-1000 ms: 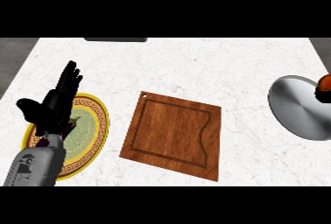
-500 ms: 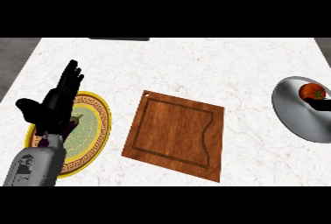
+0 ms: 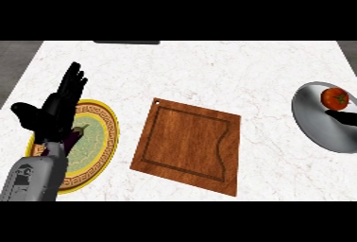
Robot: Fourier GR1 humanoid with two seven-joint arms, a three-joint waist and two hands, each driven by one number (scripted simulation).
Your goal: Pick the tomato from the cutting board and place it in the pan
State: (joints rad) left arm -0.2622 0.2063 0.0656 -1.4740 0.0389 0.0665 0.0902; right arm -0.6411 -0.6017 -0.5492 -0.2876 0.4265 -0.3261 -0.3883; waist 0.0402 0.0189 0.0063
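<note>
cutting board (image 3: 188, 146): brown wood, grained; pan (image 3: 322, 124): grey metal, smooth; counter (image 3: 209, 71): white marble, veined; tomato (image 3: 335, 98): glossy

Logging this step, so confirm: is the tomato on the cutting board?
No, the tomato lies in the pan at the view's right, apart from the cutting board.

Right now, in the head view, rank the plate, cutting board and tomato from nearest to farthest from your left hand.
1. Plate: far left, overlapped by the left hand.
2. Cutting board: in the middle.
3. Tomato: far right, in the pan.
</note>
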